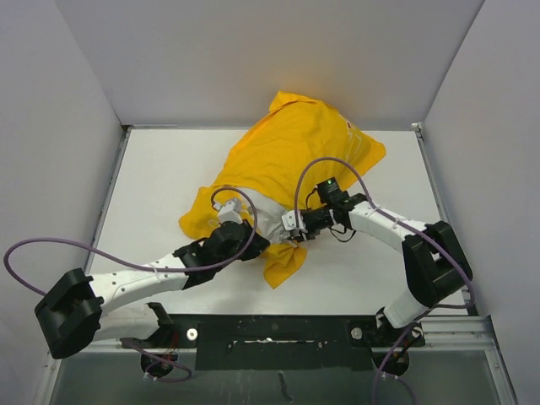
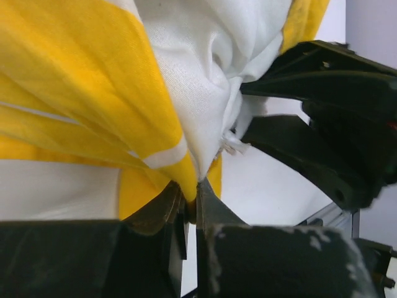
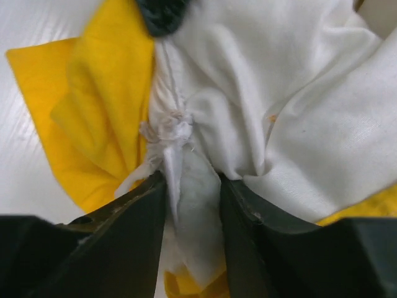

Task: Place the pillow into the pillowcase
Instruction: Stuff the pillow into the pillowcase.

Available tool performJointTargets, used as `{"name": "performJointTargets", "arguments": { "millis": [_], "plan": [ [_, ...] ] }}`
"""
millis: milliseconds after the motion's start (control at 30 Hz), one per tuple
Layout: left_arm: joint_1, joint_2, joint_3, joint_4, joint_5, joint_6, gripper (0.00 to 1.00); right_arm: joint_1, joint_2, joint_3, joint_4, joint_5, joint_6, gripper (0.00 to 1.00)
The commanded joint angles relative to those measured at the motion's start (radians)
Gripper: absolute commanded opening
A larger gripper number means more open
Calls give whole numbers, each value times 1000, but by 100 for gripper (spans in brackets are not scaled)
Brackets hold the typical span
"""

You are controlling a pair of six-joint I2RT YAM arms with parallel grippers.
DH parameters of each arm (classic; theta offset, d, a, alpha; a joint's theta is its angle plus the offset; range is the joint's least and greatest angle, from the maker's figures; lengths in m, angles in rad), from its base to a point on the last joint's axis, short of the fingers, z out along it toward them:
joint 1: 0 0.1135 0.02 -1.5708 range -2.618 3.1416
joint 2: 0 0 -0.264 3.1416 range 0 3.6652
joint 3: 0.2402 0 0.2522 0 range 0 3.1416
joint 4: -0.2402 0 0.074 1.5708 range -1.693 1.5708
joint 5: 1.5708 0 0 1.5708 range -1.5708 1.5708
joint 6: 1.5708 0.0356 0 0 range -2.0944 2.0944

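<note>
At the pillowcase [image 1: 287, 152], both arms [image 1: 139, 285] [image 1: 380, 221] angle inward.

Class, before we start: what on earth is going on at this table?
Two robot arms are working a white pillow into a yellow pillowcase. Most of the pillow is covered, and only its near end shows between the arms. The left pincer is shut on the pillowcase's yellow edge. The right pincer is closing on a fold of the pillow's exposed end.
</note>
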Motion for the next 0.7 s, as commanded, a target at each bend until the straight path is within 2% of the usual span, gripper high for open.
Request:
{"name": "performJointTargets", "arguments": {
  "millis": [0, 67, 100, 267, 333, 367, 467, 567, 667],
  "plan": [
    [1, -131, -28, 47, 98, 45, 0, 46, 46, 14, 152, 189, 121, 24],
    [9, -181, -26, 26, 143, 76, 0, 67, 61, 40, 179, 237, 203, 5],
    [13, -205, -22, 17, 169, 92, 0, 79, 67, 53, 206, 258, 260, 0],
    [27, -272, 14, -68, 249, 158, 8, 99, 101, 203, 260, 279, 651, 0],
    [39, -294, -7, -107, 226, 153, 24, 106, 127, 262, 252, 272, 753, 0],
    [46, -308, -26, -116, 216, 142, 32, 111, 142, 278, 241, 261, 765, 0],
    [60, -378, -105, -71, 223, 103, 48, 123, 184, 233, 283, 235, 784, 0],
    [52, -447, -187, 4, 205, 32, 55, 124, 237, 176, 319, 198, 811, 0],
    [20, -466, -240, 19, 102, -22, 61, 138, 289, 194, 311, 162, 835, 0]
  ]
}}
